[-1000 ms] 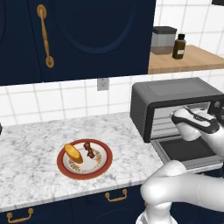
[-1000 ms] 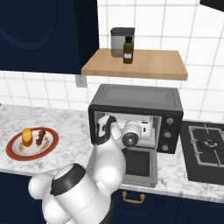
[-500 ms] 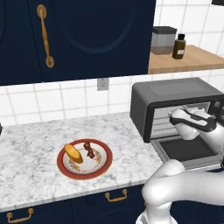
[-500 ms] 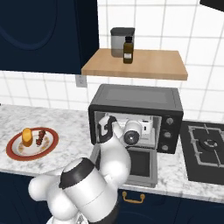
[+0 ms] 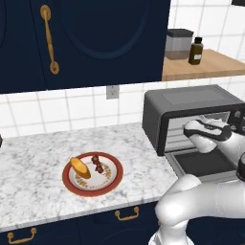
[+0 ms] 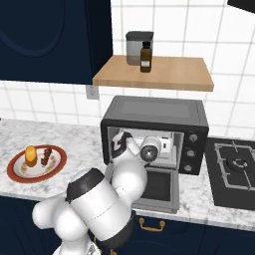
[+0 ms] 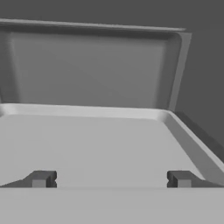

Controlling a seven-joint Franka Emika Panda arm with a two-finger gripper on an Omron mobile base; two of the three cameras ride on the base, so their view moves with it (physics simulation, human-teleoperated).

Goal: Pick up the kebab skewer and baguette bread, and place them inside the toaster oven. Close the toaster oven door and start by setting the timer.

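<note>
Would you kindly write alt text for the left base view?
A white robot arm reaches into the open dark grey toaster oven, its door lowered. Left on the marble counter, a red-rimmed plate holds a golden baguette piece and a kebab skewer.

A home kitchen; white-veined marble counter (image 5: pixel 28 167) under dark navy brass-handled cupboards (image 5: pixel 86 38); white wall tiles (image 6: pixel 164 20); boxy dark grey toaster oven (image 6: pixel 154 112) beside black gas hob (image 6: pixel 234 169).

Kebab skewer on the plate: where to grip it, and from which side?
Grip the kebab skewer across its middle, coming straight down from above. It lies flat on the plate, so its sides are low. The baguette bread sits close on one side; close the fingers across the stick, clear of the bread.
</note>
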